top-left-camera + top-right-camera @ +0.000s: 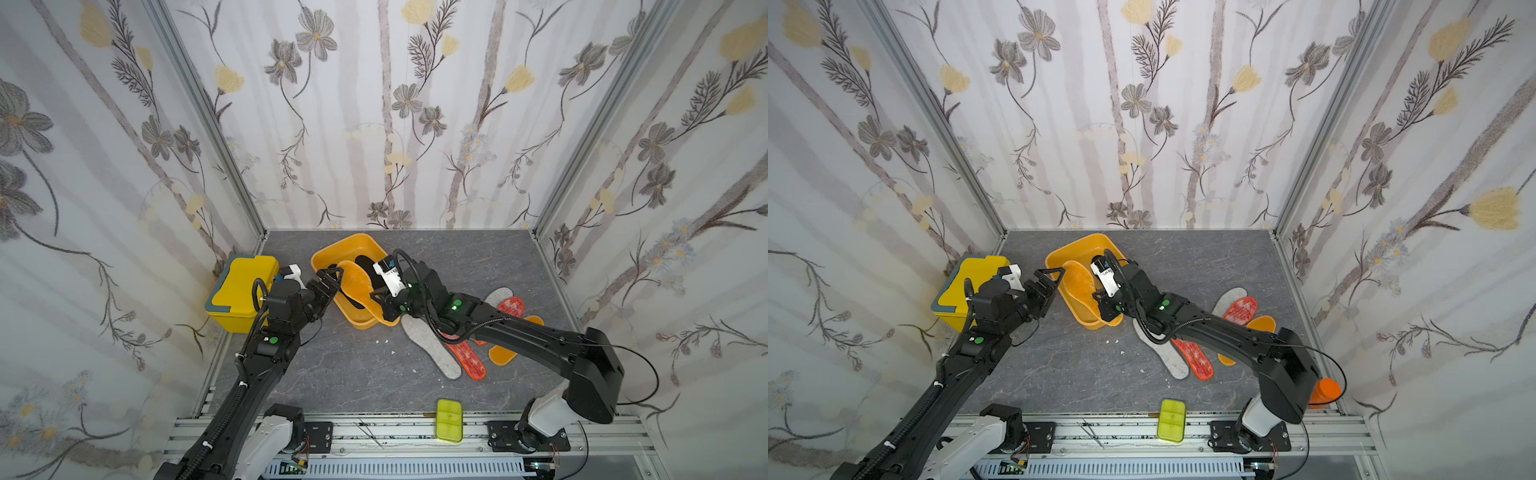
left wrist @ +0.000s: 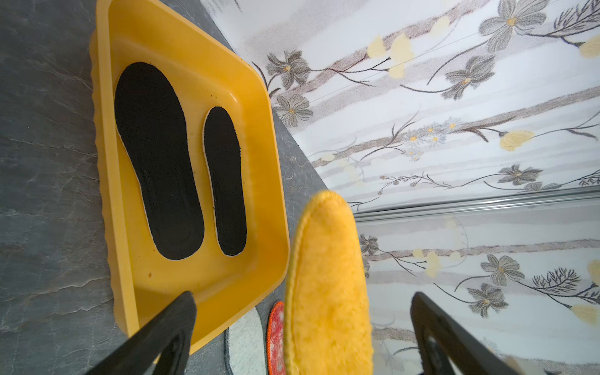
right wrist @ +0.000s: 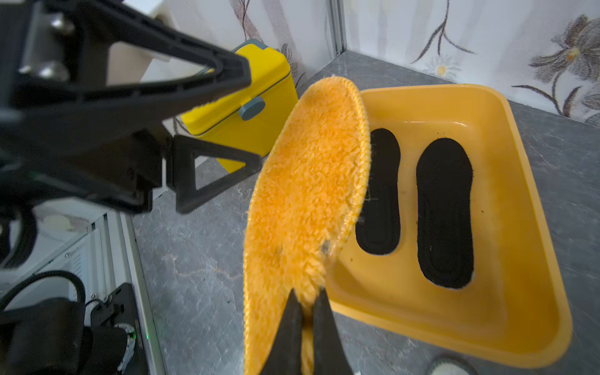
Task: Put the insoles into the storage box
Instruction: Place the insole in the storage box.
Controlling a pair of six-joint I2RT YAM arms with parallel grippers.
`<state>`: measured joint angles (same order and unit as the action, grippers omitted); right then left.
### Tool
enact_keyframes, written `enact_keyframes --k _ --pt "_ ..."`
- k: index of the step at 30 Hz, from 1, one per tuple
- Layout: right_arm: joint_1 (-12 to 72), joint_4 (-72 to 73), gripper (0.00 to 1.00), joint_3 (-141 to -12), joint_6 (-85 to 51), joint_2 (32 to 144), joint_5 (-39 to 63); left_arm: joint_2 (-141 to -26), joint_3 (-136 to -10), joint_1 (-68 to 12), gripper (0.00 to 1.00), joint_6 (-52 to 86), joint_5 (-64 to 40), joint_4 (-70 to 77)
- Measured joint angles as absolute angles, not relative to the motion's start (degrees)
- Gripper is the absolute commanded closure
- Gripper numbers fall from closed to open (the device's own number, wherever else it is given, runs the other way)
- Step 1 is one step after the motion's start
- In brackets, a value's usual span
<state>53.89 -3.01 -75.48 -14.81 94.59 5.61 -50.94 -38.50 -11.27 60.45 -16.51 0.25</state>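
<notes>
Two black foot-shaped insoles [image 2: 159, 162] lie in the shallow orange-yellow plastic tray [image 1: 353, 243] near the far edge of the surface [image 1: 353, 374], while right jaws pinch a fluffy orange-yellow insole [image 3: 308, 181] over its rim, left jaws spread wide.

To my left, a tall yellow lidded box [image 1: 243, 291] with a grey-blue handle stands on the grey marbled counter [image 1: 353, 374], beside the flowered wall [image 1: 374, 124]. A lime-green flat case [image 1: 449, 420] lies at the near edge, half on the metal rail [image 1: 407, 430]. In a top view, an orange cup [image 1: 1325, 390] stands far right.
</notes>
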Motion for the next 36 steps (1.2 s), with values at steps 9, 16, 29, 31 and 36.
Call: enact_keyframes --k 9,16,29,31,36 --pt "51.1 -8.3 1.0 -94.3 -23.1 115.3 4.5 -49.8 -38.2 -11.0 0.0 60.5 -16.5 0.2" --pt "49.1 -7.4 1.0 -99.6 -24.5 123.5 6.2 -49.5 -37.8 -10.9 0.0 60.5 -16.6 0.2" --pt "47.6 0.2 1.0 -100.9 -20.0 130.0 9.1 -49.5 -37.5 -10.9 0.0 61.4 -16.6 0.2" --pt "47.5 1.2 1.0 -101.4 -19.3 130.8 10.0 -49.5 -37.5 -10.8 0.0 61.5 -16.7 0.2" --pt "47.5 2.6 1.0 -102.2 -18.3 132.6 11.2 -49.9 -37.3 -10.8 0.0 61.7 -16.8 0.2"
